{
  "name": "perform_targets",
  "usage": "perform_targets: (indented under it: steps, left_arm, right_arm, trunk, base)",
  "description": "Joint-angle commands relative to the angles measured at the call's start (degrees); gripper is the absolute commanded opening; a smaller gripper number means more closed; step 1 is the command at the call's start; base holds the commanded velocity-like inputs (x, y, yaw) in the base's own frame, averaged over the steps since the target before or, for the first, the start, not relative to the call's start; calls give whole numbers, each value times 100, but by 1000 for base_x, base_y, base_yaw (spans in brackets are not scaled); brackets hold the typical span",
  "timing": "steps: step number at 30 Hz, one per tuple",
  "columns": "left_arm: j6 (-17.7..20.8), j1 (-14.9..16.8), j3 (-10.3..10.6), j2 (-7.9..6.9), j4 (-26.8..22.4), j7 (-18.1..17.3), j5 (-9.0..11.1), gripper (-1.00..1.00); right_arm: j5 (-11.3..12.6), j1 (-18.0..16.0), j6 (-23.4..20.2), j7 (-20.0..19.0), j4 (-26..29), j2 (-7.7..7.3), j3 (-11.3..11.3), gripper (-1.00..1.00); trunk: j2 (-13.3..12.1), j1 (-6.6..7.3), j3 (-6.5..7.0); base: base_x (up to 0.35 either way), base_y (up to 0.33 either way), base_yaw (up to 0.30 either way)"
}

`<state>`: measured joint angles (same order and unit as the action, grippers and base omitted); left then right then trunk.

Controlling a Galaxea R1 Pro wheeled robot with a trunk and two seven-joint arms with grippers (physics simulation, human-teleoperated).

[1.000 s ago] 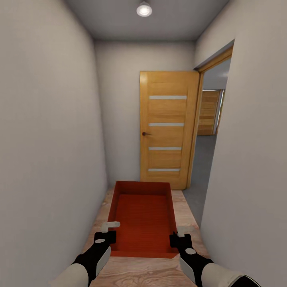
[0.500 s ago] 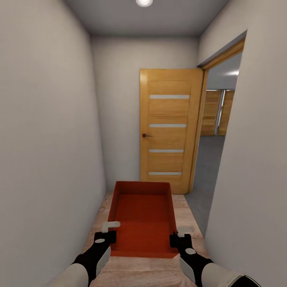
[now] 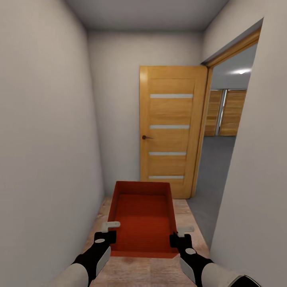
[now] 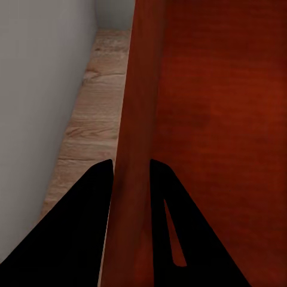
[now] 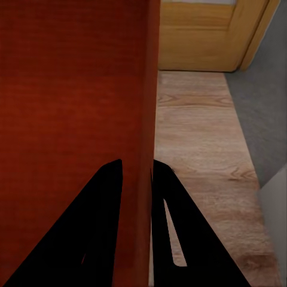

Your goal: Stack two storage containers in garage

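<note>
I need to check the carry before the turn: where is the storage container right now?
In the head view the storage container is held low and centred between the left gripper and right gripper, over the wood-plank floor, just short of the wooden door.

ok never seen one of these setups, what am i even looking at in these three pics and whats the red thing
It is a simulated wheeled robot with two arms, seen through three cameras. The large picture comes from the camera on its head, looking forward and down a narrow white-walled hallway. The other two come from cameras near each gripper, looking along its two dark fingers.

The red thing is an open-top storage container, empty inside. The left gripper clamps one side wall and the right gripper clamps the other; in each wrist picture a wall runs between the fingers.

Below is light wood-plank floor. Ahead, a wooden door with four glass slits stands open, and the doorway to its right leads onto a grey floor.
</note>
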<state>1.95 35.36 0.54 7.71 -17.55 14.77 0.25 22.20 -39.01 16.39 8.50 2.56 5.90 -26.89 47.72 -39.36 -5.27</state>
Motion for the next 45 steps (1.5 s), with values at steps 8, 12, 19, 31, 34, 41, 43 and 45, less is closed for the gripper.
perform_targets:
  steps: [8,12,19,31,34,41,43,45]
  left_arm:
    - [25,6,-133,-50,-178,44,-86,-100]
    - [25,6,-133,-50,-178,44,-86,-100]
    - [25,6,-133,-50,-178,44,-86,-100]
    - [25,6,-133,-50,-184,44,-86,-100]
    - [25,6,-133,-50,-186,44,-91,-100]
    - [31,6,-133,-42,-187,44,-117,-100]
    - [32,6,-135,-41,-187,44,-115,-100]
    - [33,6,-139,-41,-187,44,-114,-100]
  right_arm:
    - [66,-1,13,-7,-10,-2,43,-100]
    - [66,-1,11,-7,-10,-2,44,-100]
    - [66,-1,13,-7,-10,-2,44,-100]
    - [65,-1,13,-7,-10,-2,44,-100]
    - [66,-1,13,-7,-10,-2,44,-100]
    - [69,-1,13,-7,-10,-2,44,-100]
    - [68,-1,13,-7,-10,-2,44,-100]
    - [67,-1,13,-7,-10,-2,44,-100]
  trunk:
    - [7,-4,-10]
    - [7,-4,-10]
    - [7,-4,-10]
    - [7,-4,-10]
    - [7,-4,-10]
    - [7,-4,-10]
    - [7,-4,-10]
    - [7,-4,-10]
  base:
    - [324,0,0]
    - [324,0,0]
    - [324,0,0]
    - [324,0,-101]
    - [324,60,-263]
    - [307,184,-277]
    - [298,217,-280]
    - [295,222,-281]
